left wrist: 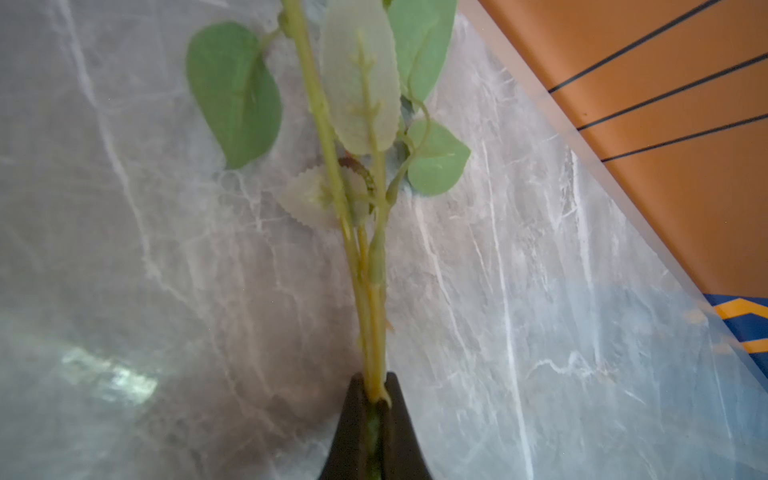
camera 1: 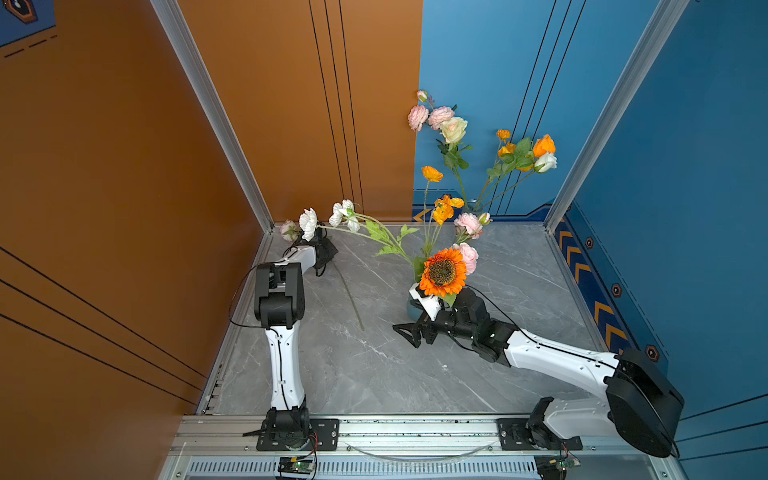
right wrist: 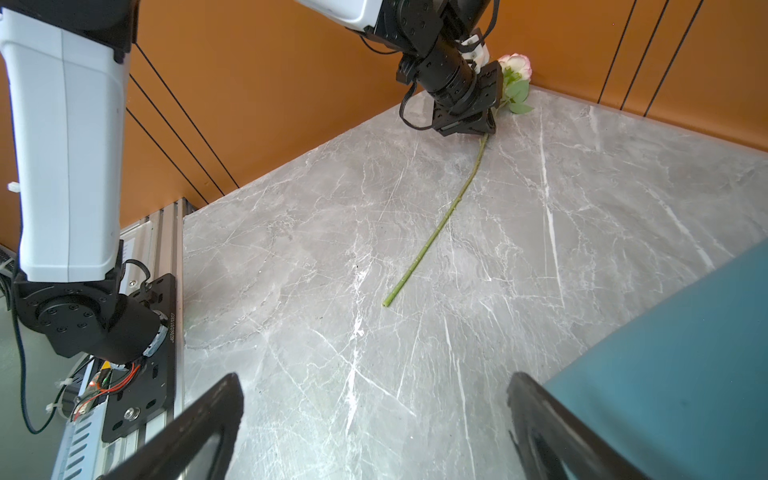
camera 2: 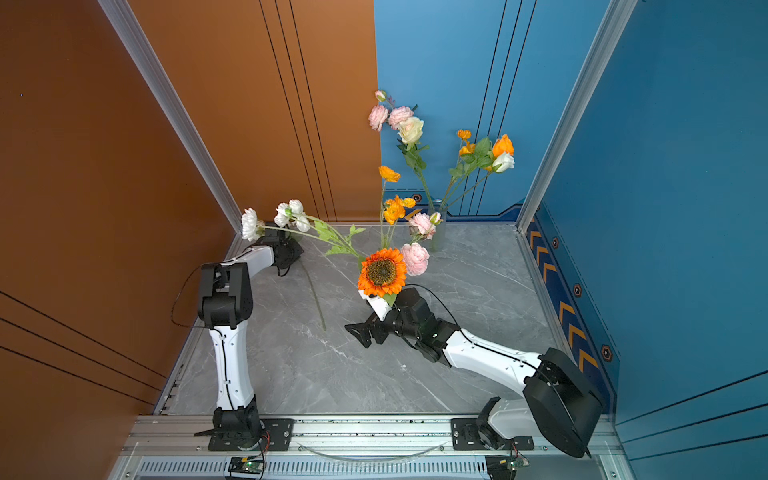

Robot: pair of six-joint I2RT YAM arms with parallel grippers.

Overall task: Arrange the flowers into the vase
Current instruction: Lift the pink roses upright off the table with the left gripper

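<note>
- Flowers (camera 1: 442, 212) mostly stand in two vases on the tabletop (camera 1: 374, 365). A sunflower (camera 1: 442, 272) with pink, orange and white blooms is in the teal vase (right wrist: 665, 353). Pink, cream and orange ones are in a clear glass vase (camera 2: 438, 232) at the back.
- One pink rose (right wrist: 515, 66) lies by the far left corner, its long stem (right wrist: 440, 224) stretched along the tabletop.
- My left end effector (left wrist: 376, 399) is clamped tight on that stem, just below the leaves (left wrist: 235, 95).
- My right end effector (right wrist: 374, 390) hangs spread wide and empty, well above the tabletop, just beside the teal vase.
</note>
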